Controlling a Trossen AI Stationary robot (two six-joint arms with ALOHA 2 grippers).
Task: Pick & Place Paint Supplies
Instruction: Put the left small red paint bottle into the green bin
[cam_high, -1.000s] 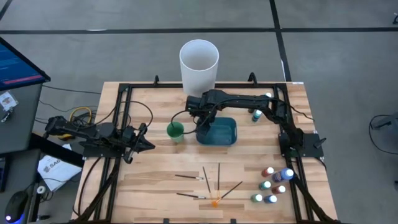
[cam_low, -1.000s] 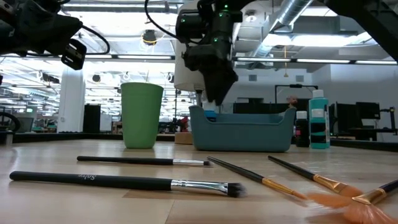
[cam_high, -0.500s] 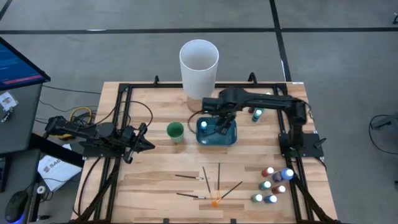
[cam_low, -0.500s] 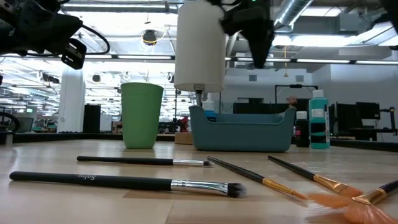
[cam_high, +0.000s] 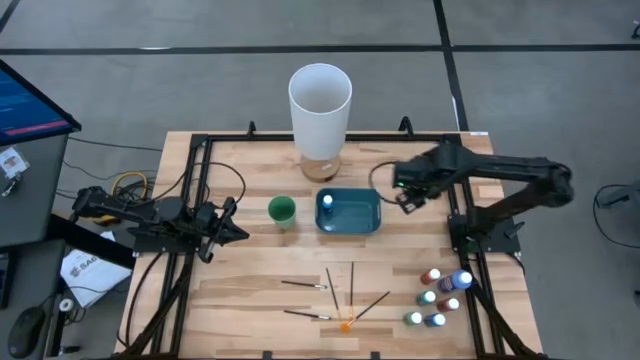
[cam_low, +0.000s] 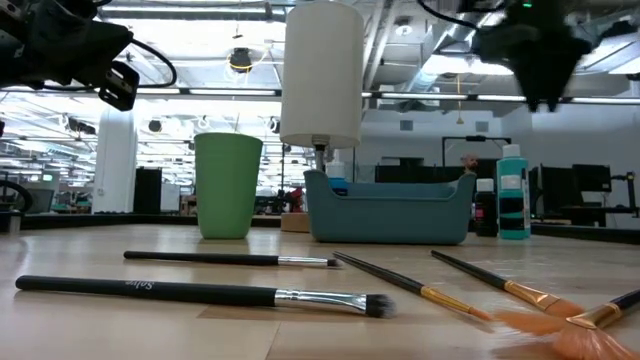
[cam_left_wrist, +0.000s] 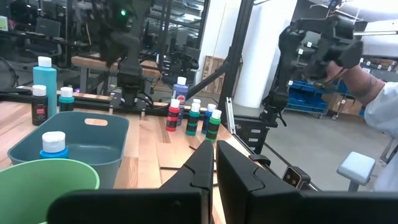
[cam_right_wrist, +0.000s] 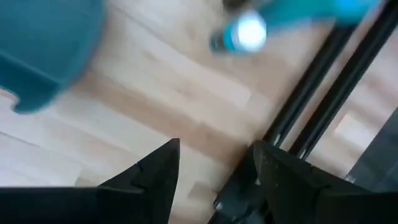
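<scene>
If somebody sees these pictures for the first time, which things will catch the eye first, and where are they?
The tall white cylinder at the table's far edge stands out, with the teal bin in front of it holding one bottle. The right gripper hovers open to the right of the bin. Brushes lie fanned near the front, and a cluster of bottles stands at the front right.

A robotics lab or workshop in an open industrial hall: exposed silver ducts (cam_low: 470, 25) and strip lights run overhead, the floor (cam_high: 200, 80) is grey concrete, and a monitor (cam_high: 30, 100) stands left of the wooden table (cam_high: 250, 290) with its black frame.
</scene>
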